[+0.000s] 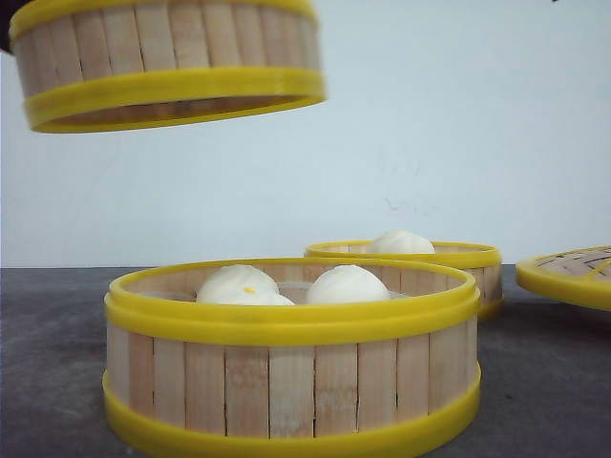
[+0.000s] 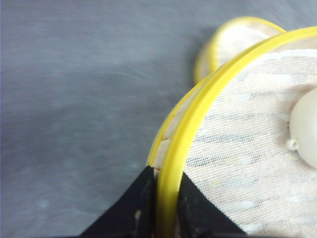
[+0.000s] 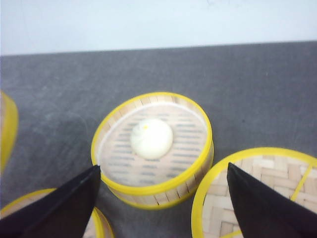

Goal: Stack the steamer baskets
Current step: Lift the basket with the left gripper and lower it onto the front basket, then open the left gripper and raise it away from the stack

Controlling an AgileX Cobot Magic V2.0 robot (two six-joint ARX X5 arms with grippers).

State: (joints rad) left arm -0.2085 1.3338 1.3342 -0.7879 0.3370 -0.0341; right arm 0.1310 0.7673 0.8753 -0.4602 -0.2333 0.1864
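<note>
Above and left of the front basket (image 1: 291, 367), a lifted basket (image 1: 172, 59) is held nearly level, opening upward, its rim clamped between the left gripper (image 2: 166, 210) fingers. Behind the front basket, the rear basket (image 3: 153, 148) is framed by the spread right gripper (image 3: 163, 198).

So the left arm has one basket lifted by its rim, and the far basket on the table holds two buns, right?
Not quite. The far basket holds a single bun, as the right wrist view shows. The rest stands: the left fingers pinch the rim of the lifted basket, which hangs in the air above the table.
</note>
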